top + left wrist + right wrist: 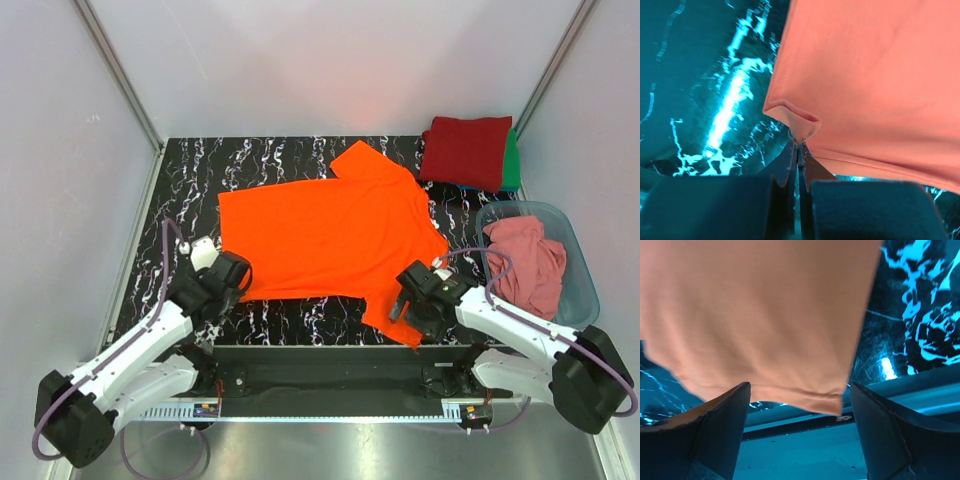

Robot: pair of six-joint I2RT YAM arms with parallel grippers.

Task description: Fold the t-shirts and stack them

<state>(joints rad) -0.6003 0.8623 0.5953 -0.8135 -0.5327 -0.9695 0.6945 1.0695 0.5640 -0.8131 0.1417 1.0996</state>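
The bright orange t-shirt (335,235) lies spread flat on the black marbled table. My left gripper (232,277) is shut on its near left corner; the left wrist view shows the jaws closed with a pinch of the orange cloth (800,127) at their tips. My right gripper (408,305) is open at the shirt's near right sleeve; the right wrist view shows the orange sleeve hem (805,397) between the spread fingers, not gripped. A salmon-pink t-shirt (525,262) lies crumpled in the tub. A dark red folded shirt (465,150) lies on a green one (513,160) at the back right.
The translucent blue-grey tub (582,285) stands at the right, close to my right arm. The table's near edge and metal rail (330,350) run just below both grippers. Pale walls enclose the table on three sides.
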